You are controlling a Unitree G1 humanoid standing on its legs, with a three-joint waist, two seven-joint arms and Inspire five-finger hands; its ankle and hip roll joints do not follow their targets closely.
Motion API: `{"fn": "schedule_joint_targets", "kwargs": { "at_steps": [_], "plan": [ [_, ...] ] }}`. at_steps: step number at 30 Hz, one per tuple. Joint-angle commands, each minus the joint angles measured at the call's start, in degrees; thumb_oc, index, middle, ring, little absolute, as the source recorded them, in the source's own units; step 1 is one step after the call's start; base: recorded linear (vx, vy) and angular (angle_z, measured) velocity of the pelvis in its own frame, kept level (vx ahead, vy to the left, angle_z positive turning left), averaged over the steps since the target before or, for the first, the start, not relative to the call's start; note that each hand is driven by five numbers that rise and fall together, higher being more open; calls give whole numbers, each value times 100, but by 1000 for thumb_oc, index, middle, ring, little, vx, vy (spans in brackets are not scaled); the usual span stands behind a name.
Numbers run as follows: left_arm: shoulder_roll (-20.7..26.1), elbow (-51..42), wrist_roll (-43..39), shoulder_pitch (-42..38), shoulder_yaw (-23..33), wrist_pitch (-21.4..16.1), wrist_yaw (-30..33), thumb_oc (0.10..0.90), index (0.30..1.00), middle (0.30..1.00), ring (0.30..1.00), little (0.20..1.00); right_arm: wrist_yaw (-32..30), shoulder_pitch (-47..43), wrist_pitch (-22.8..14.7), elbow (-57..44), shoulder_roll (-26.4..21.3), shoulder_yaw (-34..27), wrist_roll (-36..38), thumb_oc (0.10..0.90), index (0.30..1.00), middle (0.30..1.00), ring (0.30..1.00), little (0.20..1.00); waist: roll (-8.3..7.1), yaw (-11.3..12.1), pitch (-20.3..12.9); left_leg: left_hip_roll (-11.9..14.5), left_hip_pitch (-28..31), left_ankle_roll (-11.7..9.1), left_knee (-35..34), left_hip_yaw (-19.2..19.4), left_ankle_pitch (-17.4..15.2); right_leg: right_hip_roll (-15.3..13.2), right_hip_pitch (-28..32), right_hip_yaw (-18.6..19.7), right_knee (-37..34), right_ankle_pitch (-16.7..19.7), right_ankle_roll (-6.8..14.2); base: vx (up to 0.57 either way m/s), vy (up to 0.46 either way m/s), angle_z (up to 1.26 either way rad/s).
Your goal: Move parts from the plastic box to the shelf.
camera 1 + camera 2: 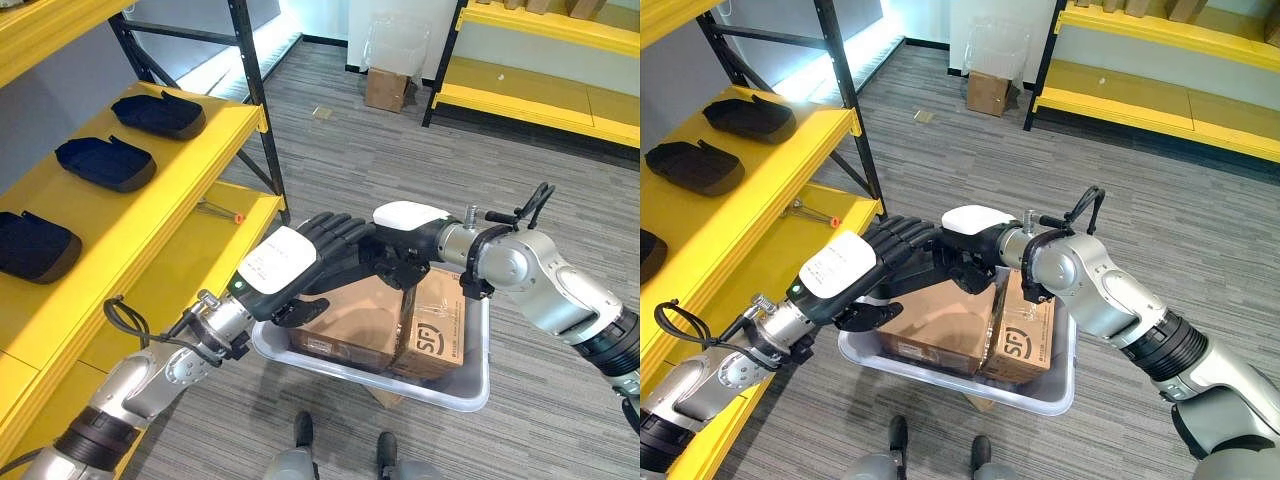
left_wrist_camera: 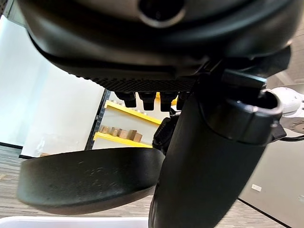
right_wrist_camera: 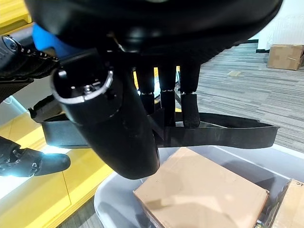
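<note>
Above the grey plastic box (image 1: 470,392) my two hands meet, with a black moulded part (image 3: 228,135) held in my right one. My left hand (image 1: 290,265), white-backed, comes in from the shelf side; its fingers lie over the part (image 2: 90,178) and its thumb (image 2: 204,180) stands open. Coming from the right, my right hand (image 1: 400,245) has its fingers (image 3: 190,102) bent down onto the part's rim, thumb (image 3: 114,128) opposite. Three similar black parts (image 1: 160,113) (image 1: 105,162) (image 1: 35,245) lie on the yellow shelf (image 1: 150,230).
Two cardboard boxes (image 1: 350,320) (image 1: 435,330) lie in the plastic box. A small tool with an orange tip (image 1: 220,212) lies on the lower shelf board. A black upright (image 1: 262,130) stands at the shelf's corner. Another yellow shelf (image 1: 540,100) and a floor carton (image 1: 386,88) are behind.
</note>
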Motion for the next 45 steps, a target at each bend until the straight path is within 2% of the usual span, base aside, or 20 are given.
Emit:
{"fn": "schedule_joint_targets", "kwargs": {
  "at_steps": [1, 4, 6, 8, 17, 25, 31, 32, 33, 34, 35, 43, 45],
  "plan": [
    [31, -148, -309, -248, 16, -266, 207, 900, 1000, 1000, 1000, 1000, -322, -1006, -287, -7, 45, -26, -94, 400, 300, 300, 300, 300, -120, 59, -761, 307, 163, -203, -50, -167, -381, -176, -206, -153, 620, -347, 125, 0, 0, 0],
    [-8, -156, -333, -363, -115, -203, 137, 900, 1000, 1000, 1000, 1000, -326, -1006, -305, -66, 85, -13, -69, 400, 300, 300, 300, 300, -120, 31, -770, 313, 192, -197, -47, -170, -384, -173, -179, -150, 629, -354, 117, 21, 1, 0],
    [-51, -156, -366, -434, -182, -34, 137, 900, 1000, 1000, 1000, 1000, -365, -997, -331, -55, 125, -25, -80, 400, 300, 300, 300, 300, -125, 23, -775, 313, 207, -197, -48, -177, -389, -168, -162, -147, 627, -359, 115, 29, -5, 2],
    [-106, 5, -247, -424, -179, 304, 406, 900, 1000, 1000, 1000, 1000, -460, -1030, -407, 14, 186, -28, -72, 400, 300, 300, 300, 300, -151, 34, -792, 316, 213, -208, -48, -186, -392, -160, -149, -143, 621, -365, 117, 0, 0, 0],
    [-301, 56, -122, -441, -264, 133, 452, 900, 1000, 1000, 1000, 1000, -441, -1016, -470, 194, 430, -21, -191, 400, 300, 300, 300, 300, -180, 63, -806, 335, 243, -210, -35, -222, -391, -147, -114, -154, 644, -391, 104, 16, 1, 0],
    [-365, 52, -200, -715, -515, 392, 384, 900, 1000, 1000, 1000, 1000, -520, -1055, -524, 319, 525, 81, -183, 400, 300, 300, 300, 300, -198, 40, -802, 337, 241, -200, -30, -224, -395, -142, -120, -149, 671, -407, 108, 0, 0, 0],
    [-461, 61, -292, -767, -658, 403, 264, 900, 1000, 1000, 1000, 1000, -532, -1070, -590, 413, 613, 90, -231, 400, 300, 300, 300, 300, -188, 10, -814, 341, 282, -201, -27, -217, -396, -135, -87, -138, 671, -415, 107, 10, 3, 0],
    [-472, 62, -297, -781, -676, 448, 242, 694, 712, 712, 712, 712, -536, -1062, -615, 443, 632, 85, -254, 400, 300, 300, 300, 300, -185, 10, -817, 339, 286, -199, -27, -217, -400, -137, -81, -139, 668, -416, 108, 0, 0, 0],
    [-478, 75, -324, -793, -690, 493, 204, 602, 583, 583, 583, 583, -539, -1053, -640, 467, 651, 76, -282, 400, 300, 300, 300, 300, -187, 8, -821, 337, 287, -200, -26, -215, -402, -138, -77, -140, 665, -416, 111, 0, 0, 0],
    [-480, 80, -327, -796, -695, 507, 196, 573, 542, 542, 542, 542, -537, -1050, -648, 472, 656, 74, -293, 400, 300, 300, 300, 300, -189, 8, -822, 337, 286, -200, -25, -213, -402, -138, -76, -140, 664, -416, 112, 0, 0, 0],
    [-494, 97, -309, -819, -724, 530, 178, 400, 300, 300, 300, 300, -528, -1052, -658, 476, 672, 89, -327, 400, 300, 300, 300, 300, -197, 1, -829, 333, 288, -198, -28, -208, -408, -136, -76, -134, 659, -414, 116, 0, 0, 0],
    [-452, 170, -265, -797, -794, 611, 233, 400, 300, 300, 300, 300, -675, -1044, -643, 499, 626, 57, -293, 400, 300, 300, 300, 300, -205, -5, -819, 331, 289, -188, -20, -199, -406, -136, -91, -117, 678, -419, 116, 0, 0, 0],
    [-454, 144, -298, -730, -746, 469, 264, 400, 300, 300, 300, 300, -649, -1033, -619, 493, 626, 12, -267, 400, 300, 300, 300, 300, -215, 2, -832, 319, 311, -187, -27, -204, -416, -135, -59, -106, 645, -412, 118, 0, 0, 0]
  ]
}}
